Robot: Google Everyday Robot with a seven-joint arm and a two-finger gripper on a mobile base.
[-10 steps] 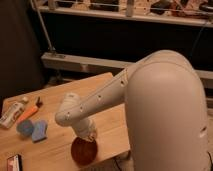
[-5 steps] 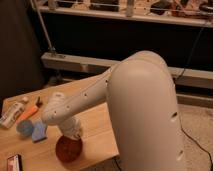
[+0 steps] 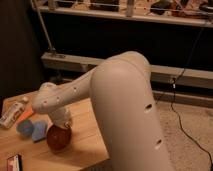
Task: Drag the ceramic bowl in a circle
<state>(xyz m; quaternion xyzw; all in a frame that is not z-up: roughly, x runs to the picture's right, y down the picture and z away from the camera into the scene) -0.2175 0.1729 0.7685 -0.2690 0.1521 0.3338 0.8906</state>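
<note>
The ceramic bowl [image 3: 58,138] is a reddish-brown round dish on the wooden table [image 3: 85,145], near its front edge. My gripper [image 3: 63,127] reaches down from the white arm [image 3: 100,90] onto the bowl's upper right rim. The wrist housing hides the fingers where they meet the bowl. Part of the bowl's top is covered by the gripper.
A blue-grey round cup [image 3: 24,127] and a blue object [image 3: 39,130] lie just left of the bowl. A white bottle [image 3: 12,113] lies at the far left, with an orange item [image 3: 26,116] beside it. A dark packet [image 3: 14,163] sits at the front left corner. The table's right edge [image 3: 102,150] is close.
The arm and the bowl have moved left across the table and slightly away from the front edge, closing on the blue things.
</note>
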